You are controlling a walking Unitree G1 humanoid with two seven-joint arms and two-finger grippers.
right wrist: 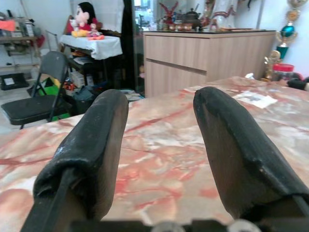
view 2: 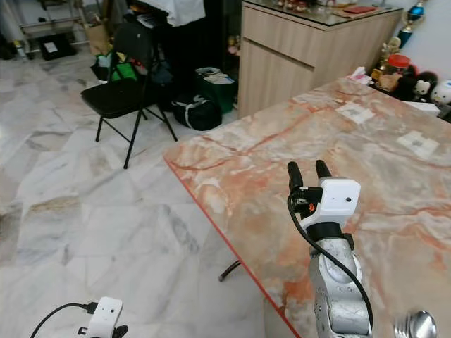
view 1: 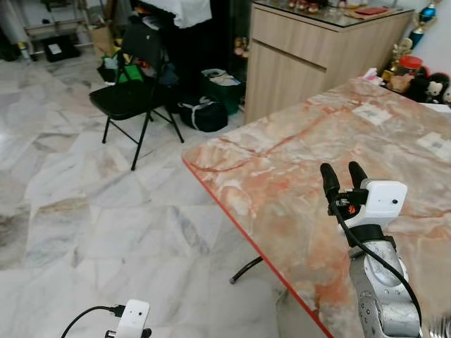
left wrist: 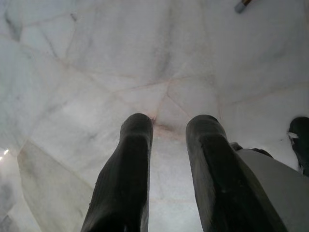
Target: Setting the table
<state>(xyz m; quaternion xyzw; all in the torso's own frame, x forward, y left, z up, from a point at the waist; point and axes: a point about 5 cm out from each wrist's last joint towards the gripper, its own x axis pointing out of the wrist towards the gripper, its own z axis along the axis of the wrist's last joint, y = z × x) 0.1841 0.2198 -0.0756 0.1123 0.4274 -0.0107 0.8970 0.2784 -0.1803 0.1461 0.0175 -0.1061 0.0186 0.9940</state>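
A large marble table (view 1: 296, 176) with red-orange veining and a red edge fills the right of the scene. My right gripper (view 1: 343, 176) is raised over its near part, fingers pointing up and away, open with nothing between them; the right wrist view looks between the two black fingers (right wrist: 96, 135) along the tabletop (right wrist: 159, 164). A shiny metal object (view 2: 414, 325), possibly a spoon bowl, shows at the near right corner. My left arm hangs low beside the table, its white wrist camera (view 1: 132, 318) well above the floor. The left gripper (left wrist: 169, 130) is open above the marble floor.
A black folding chair (view 1: 130, 91) stands on the floor at the back left, with bags (view 1: 204, 113) behind it. A wooden cabinet (view 1: 303, 53) stands beyond the table's far corner. Two paper slips (view 1: 371, 113) lie on the far tabletop. Soft toys and a jar (view 1: 409, 67) sit at the far right.
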